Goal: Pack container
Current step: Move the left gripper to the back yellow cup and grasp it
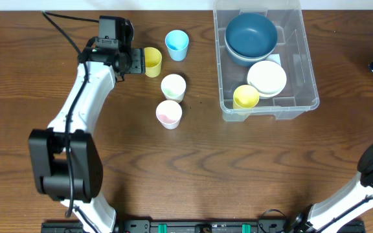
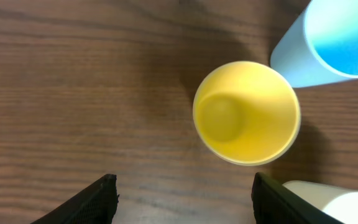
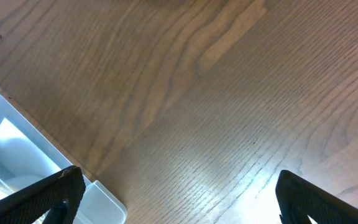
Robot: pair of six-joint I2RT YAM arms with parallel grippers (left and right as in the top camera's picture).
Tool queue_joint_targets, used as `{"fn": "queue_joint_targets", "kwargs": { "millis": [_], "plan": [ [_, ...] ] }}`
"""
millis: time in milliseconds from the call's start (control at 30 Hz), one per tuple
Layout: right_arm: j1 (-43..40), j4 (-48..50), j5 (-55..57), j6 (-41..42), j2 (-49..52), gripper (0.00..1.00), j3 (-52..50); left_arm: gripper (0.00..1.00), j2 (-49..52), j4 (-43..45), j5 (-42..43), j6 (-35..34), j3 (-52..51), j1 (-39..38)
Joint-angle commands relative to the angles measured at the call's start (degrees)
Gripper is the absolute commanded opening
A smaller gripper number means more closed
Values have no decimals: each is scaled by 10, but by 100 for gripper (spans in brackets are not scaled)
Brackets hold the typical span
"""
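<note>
Left claw (image 2: 182,186) spread wide, arm stretched toward yellow cup (image 2: 247,112); right claw (image 3: 179,186) likewise spread beside container (image 3: 17,140)

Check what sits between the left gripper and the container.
In the overhead view, the yellow cup sits just off the left gripper fingers. Beyond it is the blue cup, then bare table up to the container.

Yellow cup (image 2: 246,112) before spread left claw (image 2: 184,186); blue cup (image 2: 334,37), white cup (image 2: 334,204) close beside.
</note>
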Motion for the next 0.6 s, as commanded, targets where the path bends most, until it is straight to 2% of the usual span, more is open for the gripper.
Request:
{"fn": "queue_joint_targets", "kwargs": {
  "millis": [0,200,567],
  "plan": [
    [-1,-1,-2,6,-7,99,0,70,24,16,16,-3,0,3],
    [-1,-1,-2,6,-7,99,0,70,63,52,28,-6,0,3],
    [-1,-1,-2,6,-7,99,0,68,99,58,30,-5,0,3]
  ]
}}
